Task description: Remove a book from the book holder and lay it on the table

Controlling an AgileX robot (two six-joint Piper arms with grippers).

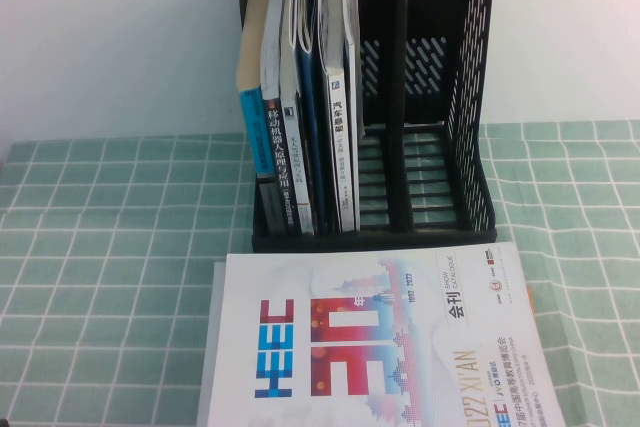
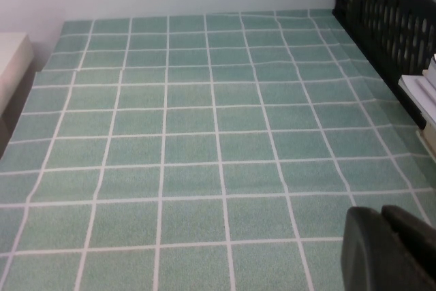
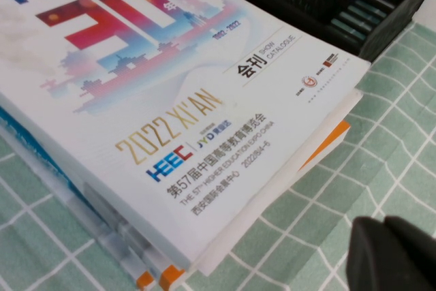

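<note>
On the tabletop (image 1: 110, 247) lies a pale green cloth with a white grid, and it goes back to a plain white wall (image 1: 110, 37). Against that wall stands the tall black book holder (image 1: 470, 97), with upright dividers and holes in its side walls. Its slots on the robot's left are full of standing books (image 1: 300, 127), and the slots on the right look bare. Just in front of the holder, the big white book (image 1: 380, 347) with blue "HEEC", a red "30" and "XI'AN" lies flat, face up. From the right wrist view, this book (image 3: 170, 100) rests on top of a small pile of other flat things, with an orange edge poking out underneath. Neither arm shows from the high camera. The right gripper (image 3: 392, 253) shows only as a dark tip in its own wrist view, well above the cloth just beside the book's corner and not touching it; its fingers are together with nothing in them. The left gripper (image 2: 388, 250) is also only a dark tip in its wrist view, over bare cloth well to the side of the holder (image 2: 388, 18), and its fingers are together.
</note>
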